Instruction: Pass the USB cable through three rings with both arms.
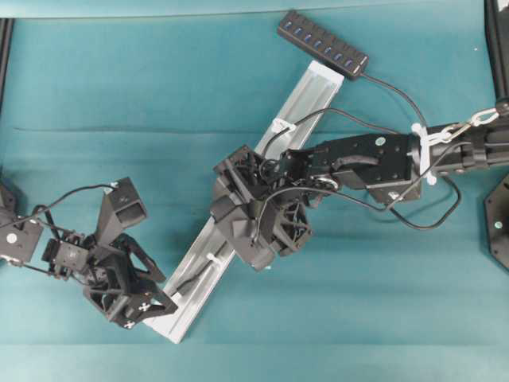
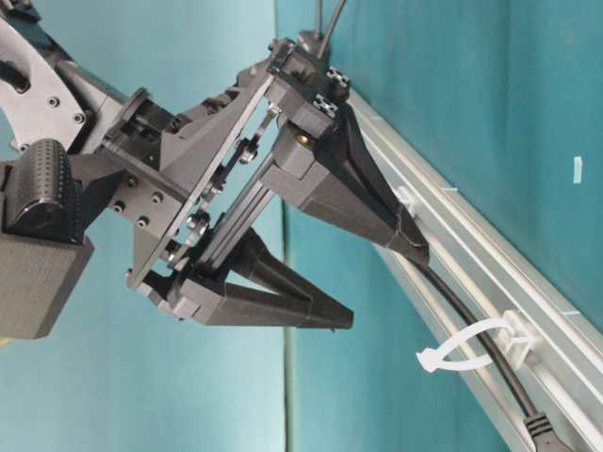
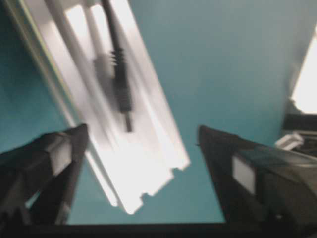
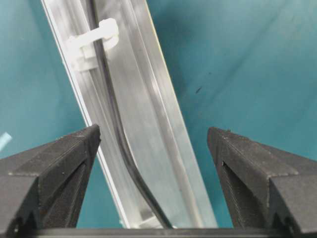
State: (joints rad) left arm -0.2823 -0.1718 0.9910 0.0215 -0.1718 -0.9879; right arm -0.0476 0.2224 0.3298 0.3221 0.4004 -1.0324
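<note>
Cable [image 4: 115,134], thin and black, is laid along the ribbed silver rail [image 4: 148,114] through a whitish clip [image 4: 94,39]; both grippers [image 3: 143,148] [image 4: 153,148] are spread wide, nothing held.

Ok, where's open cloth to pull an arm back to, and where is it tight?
Open cloth: the upper left, between the left gripper and the hub, and the lower right below the right gripper. Tight: along the rail, where that gripper hangs over the cable and rings.

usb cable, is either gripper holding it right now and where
Neither. The left gripper and right gripper are both open, and the USB cable lies loose on the rail.
</note>
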